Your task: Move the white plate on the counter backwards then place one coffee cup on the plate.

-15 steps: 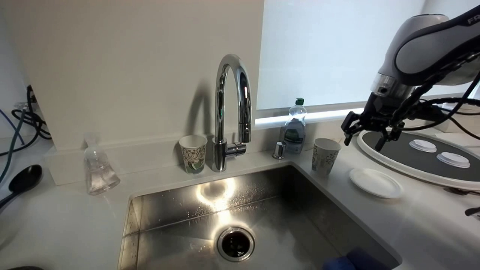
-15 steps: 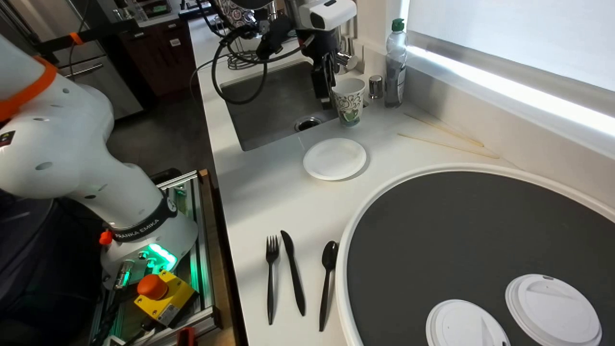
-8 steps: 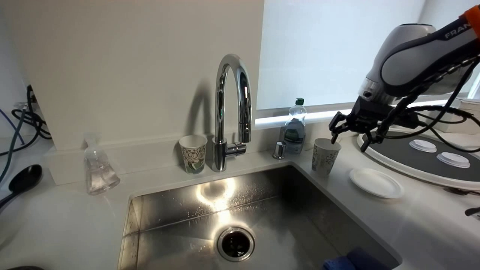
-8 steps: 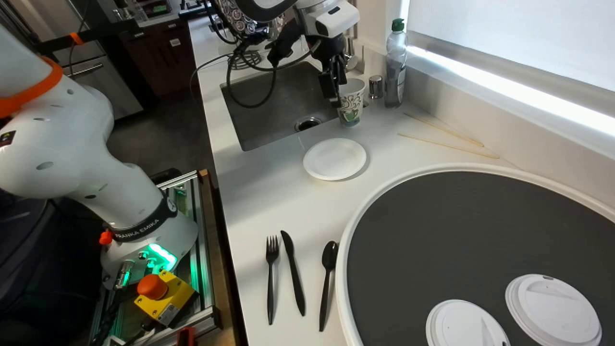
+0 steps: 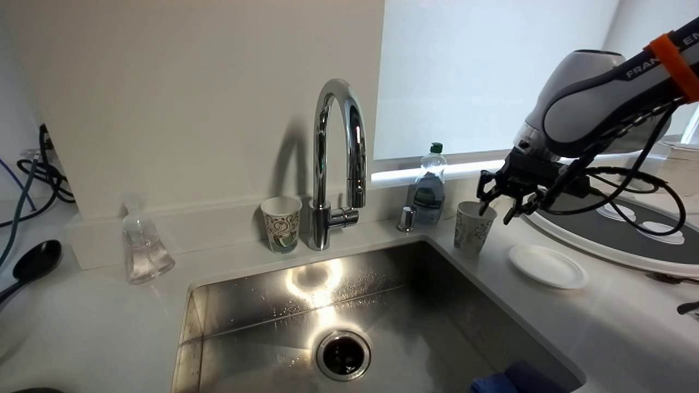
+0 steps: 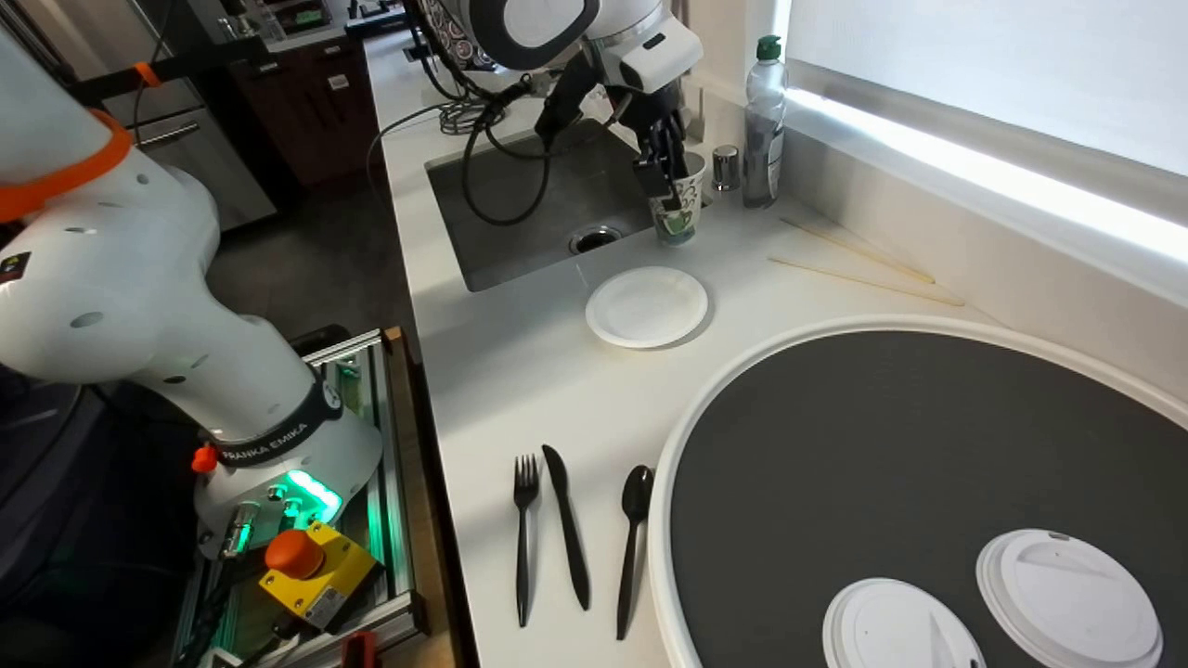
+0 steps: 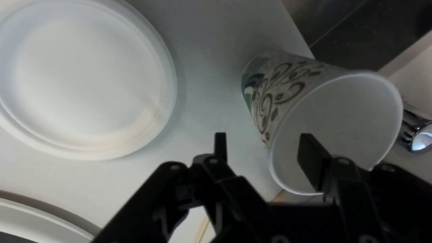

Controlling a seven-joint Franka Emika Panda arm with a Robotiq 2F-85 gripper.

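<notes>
The white plate [image 6: 647, 308] lies flat on the off-white counter [image 6: 520, 371]; it also shows in an exterior view [image 5: 548, 266] and the wrist view [image 7: 84, 77]. The coffee cup [image 5: 471, 233], a pale tapered paper cup with dark swirl markings, stands upright beside the plate near the sink; it also shows in the wrist view [image 7: 337, 114]. My gripper [image 7: 263, 138] is open and empty. In the wrist view one finger overlaps the cup's opening and the other is outside its rim, towards the plate. In an exterior view the gripper [image 5: 495, 215] is at rim height; contact is unclear.
A second patterned cup [image 5: 281, 226] stands beside the faucet [image 5: 321, 226] behind the sink [image 5: 262, 349]. A soap bottle [image 6: 765, 130] stands behind the near cup. Two thin sticks [image 6: 867, 282], a big dark disc [image 6: 891, 445] with lids, and black cutlery [image 6: 569, 533] lie around the plate.
My gripper has moved down and in towards the cup beside the plate, with its fingers now at the cup's rim. The cup and the plate have not moved.
</notes>
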